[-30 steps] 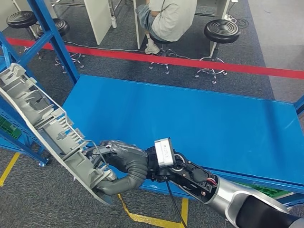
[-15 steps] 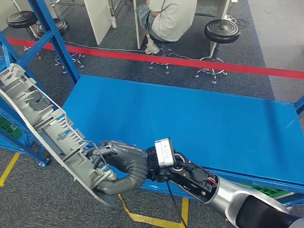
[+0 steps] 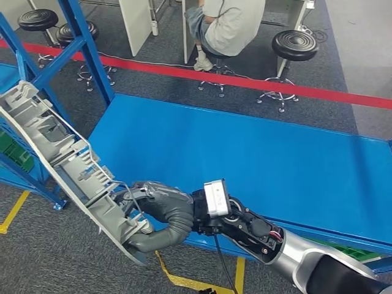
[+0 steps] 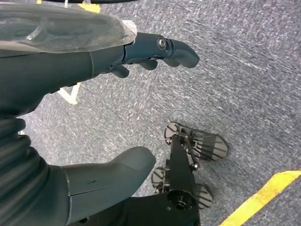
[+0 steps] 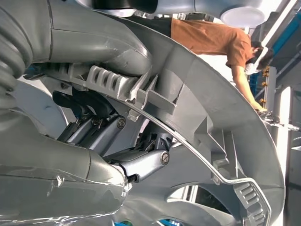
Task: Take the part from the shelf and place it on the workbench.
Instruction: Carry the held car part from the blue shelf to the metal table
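A: Where is the part (image 3: pixel 65 162)?

B: In the right hand (image 3: pixel 159 214), held in the air off the near left corner of the blue shelf (image 3: pixel 259 159), over the grey carpet. It touches neither the shelf nor the floor.

A: Which way does it run?

B: It is a long grey moulded piece, ribbed on its upper face. Its long axis lies on a slant: the gripped end is low and near the robot, just beside the shelf's front edge, and the far end rises up and away to the left, toward the blue shelf frame (image 3: pixel 83 43).

A: And the fingers?

B: Curled round the lower end. From the right wrist, the thumb (image 5: pixel 103 42) presses on one side of the part (image 5: pixel 220 117) and the darker fingers (image 5: pixel 89 106) wrap the other.

A: The left hand?

B: The left hand (image 4: pixel 89 117) hangs over the carpet, holding nothing, with the thumb well apart from the fingers (image 4: pixel 156 49).

A: Anyone about?

B: A person (image 3: pixel 231 24) sits on a stool beyond the red floor line (image 3: pixel 296 86).
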Motion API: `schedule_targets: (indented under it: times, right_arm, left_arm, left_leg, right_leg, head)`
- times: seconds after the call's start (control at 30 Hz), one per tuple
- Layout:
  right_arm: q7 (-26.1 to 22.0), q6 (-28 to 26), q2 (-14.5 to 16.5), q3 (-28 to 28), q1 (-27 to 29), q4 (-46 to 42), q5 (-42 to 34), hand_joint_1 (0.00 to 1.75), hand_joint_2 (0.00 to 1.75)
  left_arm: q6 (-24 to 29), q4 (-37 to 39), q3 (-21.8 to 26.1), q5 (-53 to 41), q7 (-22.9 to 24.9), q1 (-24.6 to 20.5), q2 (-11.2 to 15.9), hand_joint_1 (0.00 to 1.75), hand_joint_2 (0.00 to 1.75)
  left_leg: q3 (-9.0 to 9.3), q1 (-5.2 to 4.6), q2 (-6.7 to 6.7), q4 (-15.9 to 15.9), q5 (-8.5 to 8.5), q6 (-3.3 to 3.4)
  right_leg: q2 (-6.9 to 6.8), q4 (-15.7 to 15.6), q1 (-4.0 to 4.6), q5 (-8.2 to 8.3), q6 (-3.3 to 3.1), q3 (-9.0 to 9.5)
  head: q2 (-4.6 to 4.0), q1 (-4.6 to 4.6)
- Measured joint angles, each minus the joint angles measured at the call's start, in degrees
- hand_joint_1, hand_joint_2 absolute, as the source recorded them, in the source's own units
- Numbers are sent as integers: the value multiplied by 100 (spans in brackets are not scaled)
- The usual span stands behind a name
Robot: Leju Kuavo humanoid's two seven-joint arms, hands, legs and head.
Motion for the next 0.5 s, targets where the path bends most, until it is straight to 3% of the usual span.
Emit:
schedule_targets:
  times: [0.03, 0.1, 0.13, 0.17, 0.23, 0.3, 0.37, 0.43, 0.5]
  right_arm:
    - [-1, 2, -1, 0, 13, 1, 15, 175, 175]
    - [-2, 5, -1, -1, 23, 2, 32, 175, 175]
    - [-4, 8, -1, -1, 22, 3, 34, 175, 175]
    - [-10, 10, -2, -2, 20, 3, 33, 175, 175]
    - [-20, 14, -2, -2, 22, 1, 33, 175, 175]
    - [-19, 14, -1, -2, 24, -1, 35, 175, 175]
    - [-21, 14, 1, -4, 19, -1, 36, 175, 175]
    - [-29, 14, 1, -8, 18, 0, 34, 175, 175]
    - [-28, 14, 1, -8, 23, 3, 34, 175, 175]
  left_arm:
    - [0, 0, 0, 1, 0, 3, -2, 0, 175]
    - [0, 0, 0, 2, 0, 4, -10, 0, 175]
    - [0, 0, 0, 2, 0, -5, -15, 0, 175]
    - [0, 0, 0, 2, 0, -15, -16, 0, 175]
    - [0, 0, 0, 2, 0, -29, -17, 0, 175]
    - [1, 0, 0, 2, 0, -10, -20, 0, 175]
    - [2, 0, 0, -1, 0, -8, -27, 0, 175]
    - [2, 0, 0, -5, 0, -32, -32, 0, 175]
    - [2, 0, 0, -5, 0, -30, -36, 0, 175]
  left_leg:
    - [18, 5, -51, 3, -11, -14]
    - [71, 25, -166, 16, -52, -62]
    - [73, 27, -221, 32, -71, -93]
    - [54, 33, -272, 52, -81, -124]
    - [-30, 56, -369, 71, -63, -197]
    - [-61, 84, -434, 63, -50, -272]
    - [-186, 73, -235, 323, -182, -327]
    - [-607, 63, 40, 1084, -496, -365]
    - [-1046, 67, 111, 1789, -685, -381]
  right_leg:
    - [2, -100, -8, 138, 1, 26]
    - [90, -865, -33, 612, 0, 352]
    - [212, -1231, -46, 771, 0, 530]
    - [318, -1509, -57, 842, -1, 665]
    - [417, -1653, -44, 789, -32, 744]
    - [302, -1696, -38, 768, -96, 767]
    - [158, -1753, -55, 771, -168, 823]
    - [3, -1775, -40, 755, -228, 850]
    - [-146, -1775, -14, 735, -260, 853]
  head:
    - [0, 9]
    - [0, 32]
    - [0, 31]
    - [0, 27]
    - [0, 20]
    - [0, 23]
    - [0, -42]
    - [0, -117]
    - [0, -138]
